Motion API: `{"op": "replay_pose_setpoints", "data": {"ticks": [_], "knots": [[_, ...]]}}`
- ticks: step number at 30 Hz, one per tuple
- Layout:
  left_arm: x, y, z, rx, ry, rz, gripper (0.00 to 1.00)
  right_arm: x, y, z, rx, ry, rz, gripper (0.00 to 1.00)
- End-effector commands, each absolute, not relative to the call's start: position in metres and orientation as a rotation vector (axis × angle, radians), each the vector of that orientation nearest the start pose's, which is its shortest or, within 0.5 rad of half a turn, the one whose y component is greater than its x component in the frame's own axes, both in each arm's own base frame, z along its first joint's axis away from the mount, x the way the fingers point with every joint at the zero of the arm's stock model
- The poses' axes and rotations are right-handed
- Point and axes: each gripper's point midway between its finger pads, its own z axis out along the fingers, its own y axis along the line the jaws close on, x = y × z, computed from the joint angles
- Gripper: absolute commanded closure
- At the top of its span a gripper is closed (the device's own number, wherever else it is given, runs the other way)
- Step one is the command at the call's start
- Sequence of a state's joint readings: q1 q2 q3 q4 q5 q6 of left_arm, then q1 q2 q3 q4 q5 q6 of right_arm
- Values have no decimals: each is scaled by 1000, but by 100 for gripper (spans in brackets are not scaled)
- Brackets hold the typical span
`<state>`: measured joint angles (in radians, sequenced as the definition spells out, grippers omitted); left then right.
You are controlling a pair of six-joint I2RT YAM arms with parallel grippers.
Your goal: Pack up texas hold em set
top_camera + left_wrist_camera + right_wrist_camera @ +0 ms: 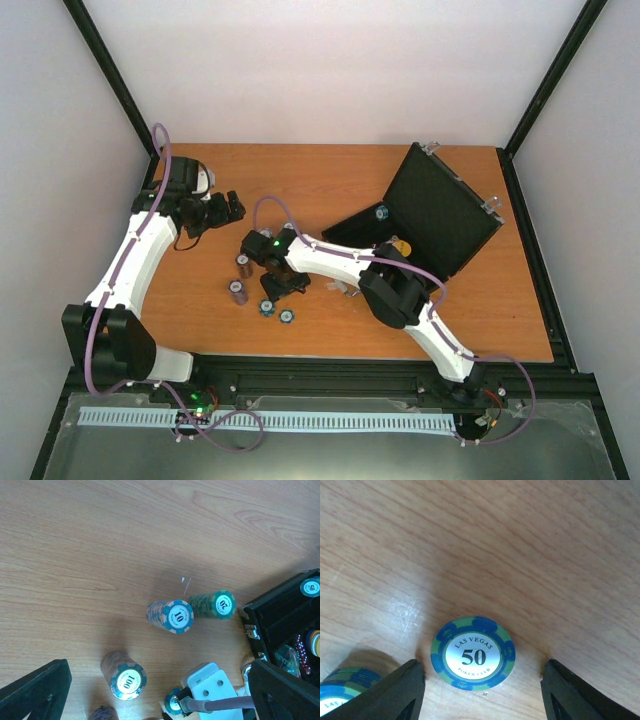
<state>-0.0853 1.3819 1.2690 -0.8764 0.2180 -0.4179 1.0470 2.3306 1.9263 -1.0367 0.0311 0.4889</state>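
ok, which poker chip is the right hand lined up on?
The lone flat blue-and-green round chip marked 50, lying on the wooden table between the right hand's open fingers. The other blue-green chip stack sits outside one finger, at the picture's corner.

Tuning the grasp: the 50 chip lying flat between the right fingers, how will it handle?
The 50 chip lies flat on the table, so its thin edge likely gives the fingers little to grip. Looks rigid; probably slides on smooth wood if nudged. If tipped on edge, it may roll.
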Motion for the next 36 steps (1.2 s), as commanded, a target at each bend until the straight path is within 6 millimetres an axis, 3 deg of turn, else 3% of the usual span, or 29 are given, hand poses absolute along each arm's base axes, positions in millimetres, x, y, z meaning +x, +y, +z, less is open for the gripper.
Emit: {"op": "replay_pose_setpoints", "data": {"ticks": [1,5,13,20,30,36], "knots": [[353,-69,207,-311,2567,-469,0,251,416,14,-833,2918,98,34],[354,-70,207,-304,2568,-470,0,253,418,10,-838,2922,99,35],[354,-70,207,-302,2568,-472,0,252,417,6,-852,2933,87,56],[354,-70,207,-303,2569,-475,0,252,413,7,-848,2937,56,62],[355,-71,206,-303,2570,-481,0,254,407,51,-808,2883,85,62],[356,-71,205,-304,2573,-479,0,245,402,68,-797,2882,121,62]]}}
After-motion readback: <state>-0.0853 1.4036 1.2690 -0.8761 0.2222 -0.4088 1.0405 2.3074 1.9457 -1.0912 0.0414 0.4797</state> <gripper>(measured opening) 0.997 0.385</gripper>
